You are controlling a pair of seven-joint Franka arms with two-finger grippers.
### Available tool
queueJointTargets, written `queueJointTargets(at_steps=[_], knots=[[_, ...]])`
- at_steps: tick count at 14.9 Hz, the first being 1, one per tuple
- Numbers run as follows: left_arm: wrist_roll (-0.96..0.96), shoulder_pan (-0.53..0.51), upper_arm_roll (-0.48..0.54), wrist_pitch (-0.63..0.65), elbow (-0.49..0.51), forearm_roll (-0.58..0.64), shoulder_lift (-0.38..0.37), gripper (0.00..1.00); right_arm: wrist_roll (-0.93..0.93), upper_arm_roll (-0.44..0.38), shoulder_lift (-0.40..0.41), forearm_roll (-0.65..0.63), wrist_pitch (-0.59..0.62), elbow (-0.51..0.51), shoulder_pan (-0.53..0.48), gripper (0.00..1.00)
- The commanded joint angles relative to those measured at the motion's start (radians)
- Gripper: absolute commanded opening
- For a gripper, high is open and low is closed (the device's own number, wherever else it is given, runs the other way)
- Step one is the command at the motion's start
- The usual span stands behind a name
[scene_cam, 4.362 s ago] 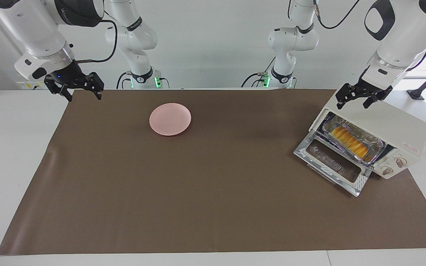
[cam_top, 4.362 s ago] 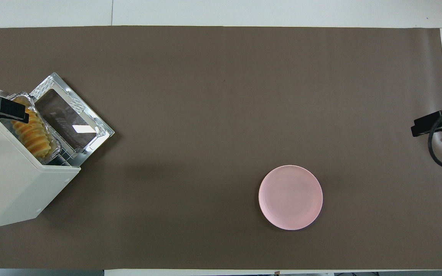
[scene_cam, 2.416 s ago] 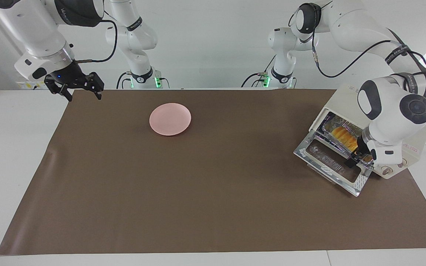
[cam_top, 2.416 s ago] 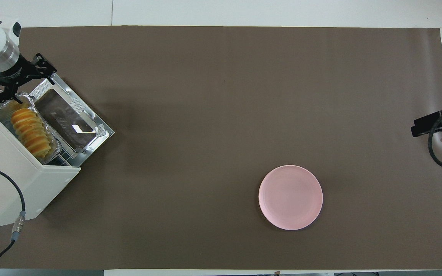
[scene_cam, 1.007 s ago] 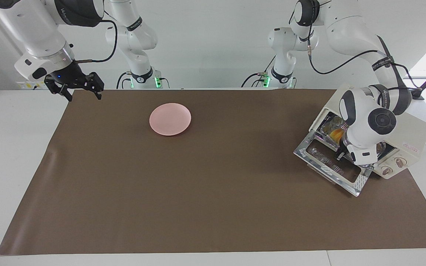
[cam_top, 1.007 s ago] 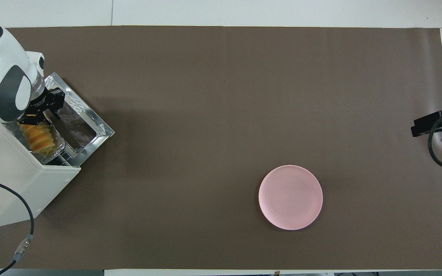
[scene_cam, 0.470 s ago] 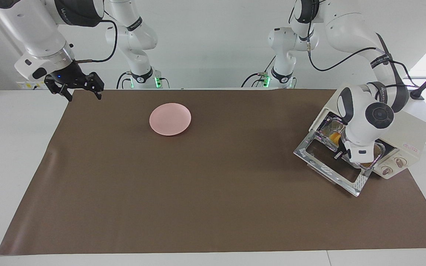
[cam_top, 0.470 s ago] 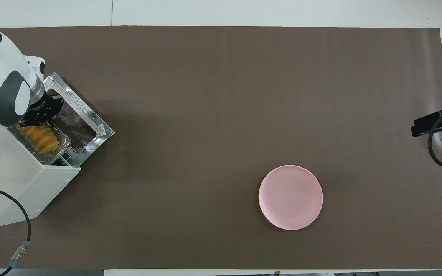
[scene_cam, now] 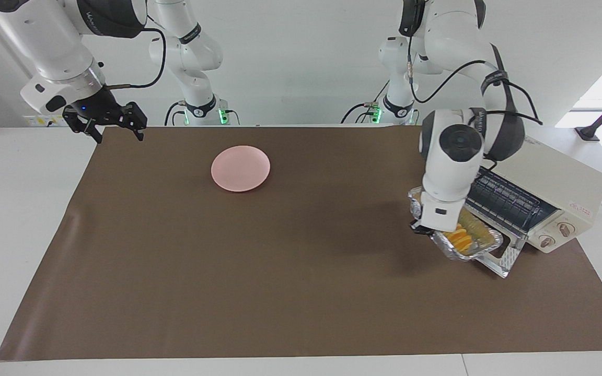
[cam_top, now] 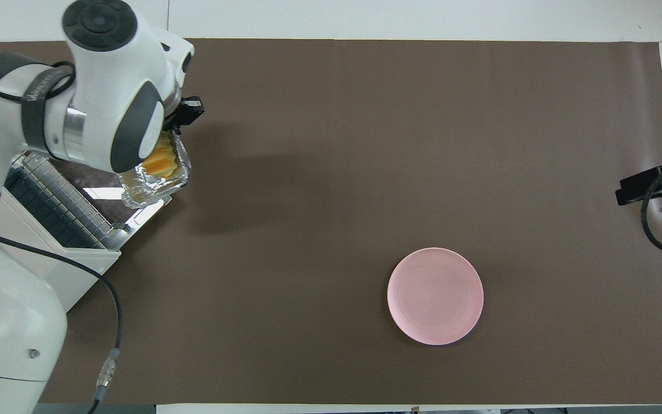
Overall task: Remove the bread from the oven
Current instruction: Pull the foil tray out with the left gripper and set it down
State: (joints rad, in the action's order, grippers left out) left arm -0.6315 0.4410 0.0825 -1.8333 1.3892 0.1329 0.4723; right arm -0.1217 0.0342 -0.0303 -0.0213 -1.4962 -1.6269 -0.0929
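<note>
The right gripper [scene_cam: 118, 137] waits with its black fingers spread apart over the middle of the brown mat's [scene_cam: 280, 271] edge at the right arm's end. In the overhead view only a cut-off piece of it shows at three o'clock.

The pink plate [scene_cam: 240, 168] [cam_top: 435, 296], round, smooth and shallow, lies on the mat near the robots, toward the right arm's end.

The oven [scene_cam: 557, 175] [cam_top: 87, 265] is a cream box at the left arm's end. From overhead the arm covers most of it. Its wire rack [scene_cam: 510, 201] [cam_top: 55, 201] shows bare in the open mouth. Two round knobs [scene_cam: 565, 228] sit on its front. Its shiny door [scene_cam: 507, 258] [cam_top: 147, 210] lies folded down, largely hidden.

Above that door, at roughly two o'clock from the oven's mouth in the overhead view, hangs a crinkled foil tray [scene_cam: 481, 246] [cam_top: 147, 190]. The bread [scene_cam: 460, 237] [cam_top: 161, 161], a ridged yellow-orange loaf, lies in it, outside the oven. Only part of the loaf shows. The left gripper [scene_cam: 419, 228] [cam_top: 187, 112] clamps the tray's rim, with its fingers mostly hidden under the white wrist.
</note>
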Motion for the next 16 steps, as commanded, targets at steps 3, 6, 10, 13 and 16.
queueJointTargets(at_steps=[3, 6, 10, 13, 16], knots=[[0.032, 0.126, -0.085, 0.023, -0.053, -0.111, 0.044, 0.00, 0.002, 0.004, -0.019, 0.001, -0.001, -0.019, -0.008, 1.00], [0.030, 0.208, -0.122, 0.003, -0.044, -0.102, 0.066, 0.00, -0.001, 0.003, -0.019, 0.001, -0.001, -0.019, -0.014, 1.00], [0.023, 0.240, -0.147, -0.041, -0.014, -0.099, 0.109, 0.00, -0.001, 0.003, -0.020, 0.001, -0.001, -0.022, -0.014, 1.00], [0.027, 0.225, -0.152, -0.096, 0.014, -0.104, 0.109, 0.00, 0.002, 0.001, -0.022, 0.003, -0.002, -0.024, -0.014, 1.00], [0.018, 0.220, -0.155, -0.174, 0.054, -0.104, 0.108, 0.00, 0.002, 0.001, -0.023, 0.003, -0.002, -0.027, -0.014, 1.00]])
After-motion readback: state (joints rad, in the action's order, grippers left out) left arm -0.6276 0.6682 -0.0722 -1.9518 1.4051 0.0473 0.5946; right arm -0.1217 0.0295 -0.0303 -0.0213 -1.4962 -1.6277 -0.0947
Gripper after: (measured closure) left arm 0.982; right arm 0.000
